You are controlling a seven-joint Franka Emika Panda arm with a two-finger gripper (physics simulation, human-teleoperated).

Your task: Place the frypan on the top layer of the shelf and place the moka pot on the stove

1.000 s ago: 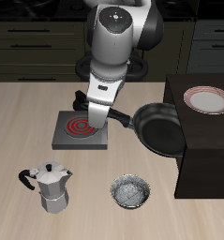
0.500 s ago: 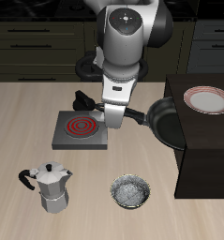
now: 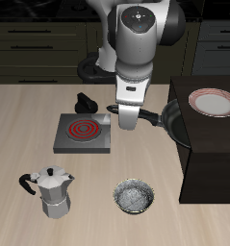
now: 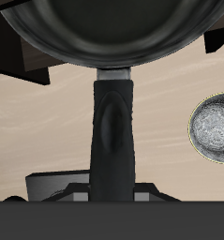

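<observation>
Hand (image 3: 129,117) clamped on frypan (image 3: 174,125) handle, carried higher, closer to shelf (image 3: 217,154) than before

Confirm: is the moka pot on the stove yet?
No. The moka pot stands upright on the table near its front edge, apart from the stove, whose coil is bare.

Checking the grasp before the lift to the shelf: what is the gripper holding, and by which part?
The gripper holds the round black frypan by the middle of its long straight black handle, pan lifted off the table.
</observation>
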